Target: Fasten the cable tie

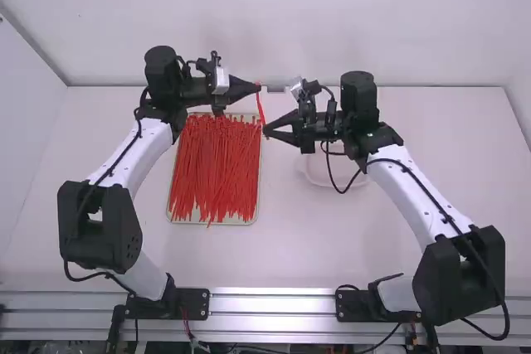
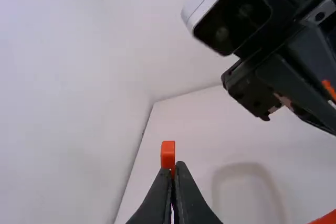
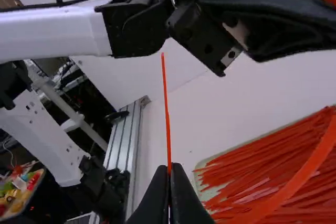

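Note:
One red cable tie (image 1: 260, 105) hangs in the air between both grippers, above the far end of the tray. My left gripper (image 1: 254, 86) is shut on the tie's head end; in the left wrist view the orange head (image 2: 167, 153) sticks out past the closed fingertips (image 2: 172, 174). My right gripper (image 1: 267, 128) sits just below and to the right, shut on the tie's thin tail (image 3: 165, 114), which runs straight out from its fingertips (image 3: 169, 174) toward the left arm's gripper body (image 3: 252, 19).
A flat tray (image 1: 187, 220) holding a pile of several red cable ties (image 1: 217, 167) lies on the white table under the left arm. The right arm's black cable loops over the table (image 1: 332, 176) right of the tray.

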